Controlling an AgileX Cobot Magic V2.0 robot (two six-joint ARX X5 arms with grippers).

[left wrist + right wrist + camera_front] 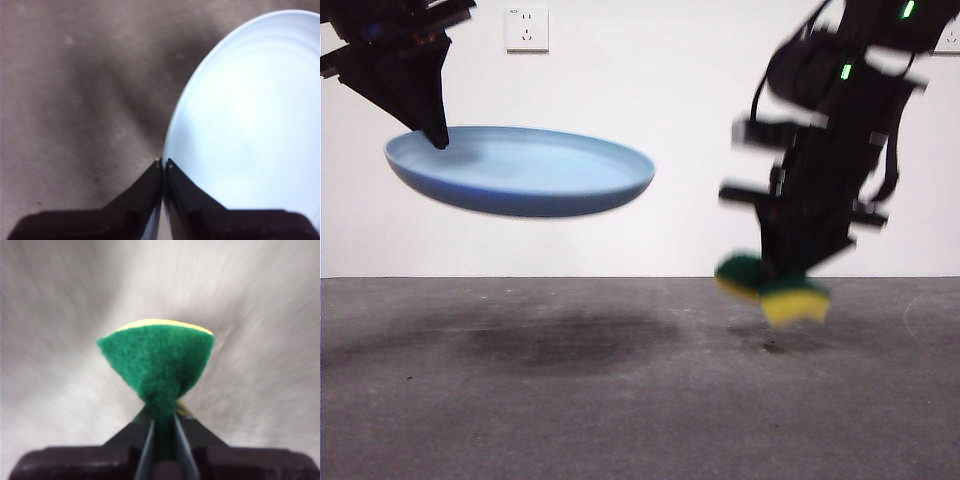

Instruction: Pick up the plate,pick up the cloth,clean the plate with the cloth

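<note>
Item one: the plate (525, 172), light blue, which we find empty and held clear above the bench (620, 400), the left gripper (163, 164) pinching its rim. Item two: the sponge (775, 290), yellow with green top, squeezed in the right gripper (162, 412) just over the bench, well apart from the plate.

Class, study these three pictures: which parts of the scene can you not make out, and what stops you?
- Plate: its far edge is cut off in the left wrist view.
- Sponge: blurred by motion in the front view; the right gripper hides its pinched middle.
- Left gripper: its arm leaves the front picture's top corner.
</note>
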